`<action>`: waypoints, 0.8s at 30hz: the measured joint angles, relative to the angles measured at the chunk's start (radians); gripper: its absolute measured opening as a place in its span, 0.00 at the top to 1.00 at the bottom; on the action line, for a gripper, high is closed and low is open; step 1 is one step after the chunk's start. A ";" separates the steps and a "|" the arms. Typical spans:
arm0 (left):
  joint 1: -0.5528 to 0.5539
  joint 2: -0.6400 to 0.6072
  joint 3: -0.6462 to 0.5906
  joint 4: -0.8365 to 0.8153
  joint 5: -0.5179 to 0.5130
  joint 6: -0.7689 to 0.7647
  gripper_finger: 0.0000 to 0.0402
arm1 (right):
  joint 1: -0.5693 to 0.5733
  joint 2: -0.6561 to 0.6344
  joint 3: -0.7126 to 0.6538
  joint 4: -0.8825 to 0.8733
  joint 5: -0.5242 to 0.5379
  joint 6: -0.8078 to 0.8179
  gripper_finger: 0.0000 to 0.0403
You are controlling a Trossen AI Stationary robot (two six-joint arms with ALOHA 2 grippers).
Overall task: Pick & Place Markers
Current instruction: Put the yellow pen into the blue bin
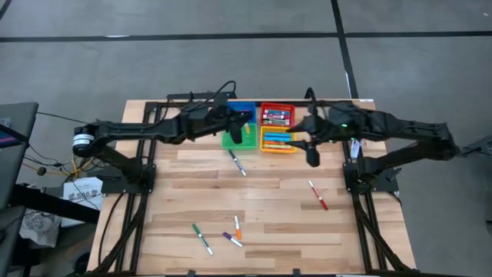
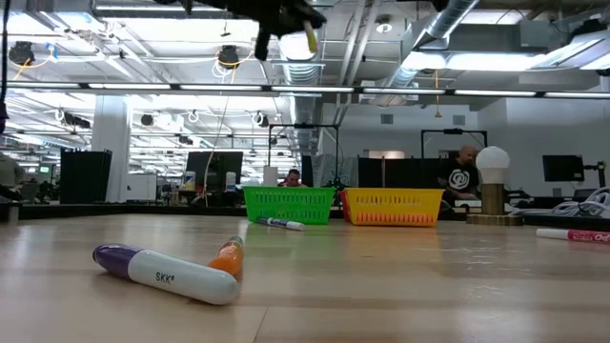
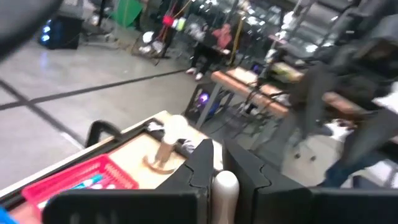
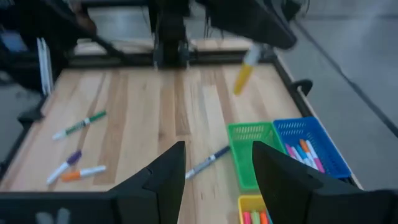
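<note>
My left gripper (image 1: pixel 235 132) hangs high over the green bin (image 1: pixel 231 141), shut on a yellow-and-white marker (image 4: pixel 244 73), which also shows in the low view as the marker (image 2: pixel 311 40). My right gripper (image 4: pixel 214 168) is open and holds nothing; it hovers as the right gripper (image 1: pixel 311 154) just right of the yellow bin (image 1: pixel 278 141). Loose markers lie flat on the table: a blue-capped one (image 1: pixel 237 163), a red one (image 1: pixel 317 195), a green one (image 1: pixel 202 238), a purple one (image 1: pixel 232 239) and an orange one (image 1: pixel 237 227). My left gripper pinches the marker between its two fingers near the white end (image 3: pixel 226 185). The yellow part (image 4: pixel 242 79) hangs tilted below the fingers, lifted clear above the green bin.
Four bins stand together at the far edge: blue (image 1: pixel 243 114) and red (image 1: pixel 277 114) behind, green and yellow in front, with markers in the red, yellow and blue ones. A lamp-like white ball on a stand (image 2: pixel 492 181) stands at the far right. People sit in the room beyond.
</note>
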 joint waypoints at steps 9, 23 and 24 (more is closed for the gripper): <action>0.131 0.125 0.078 -0.068 0.089 0.000 0.94 | -0.006 -0.294 -0.276 0.154 -0.009 0.063 0.58; 0.385 0.303 0.159 -0.163 0.310 0.096 0.94 | -0.088 -0.590 -0.427 0.184 0.001 0.160 0.58; 0.402 0.319 0.167 -0.166 0.332 0.106 0.94 | -0.093 -0.607 -0.436 0.193 0.003 0.163 0.58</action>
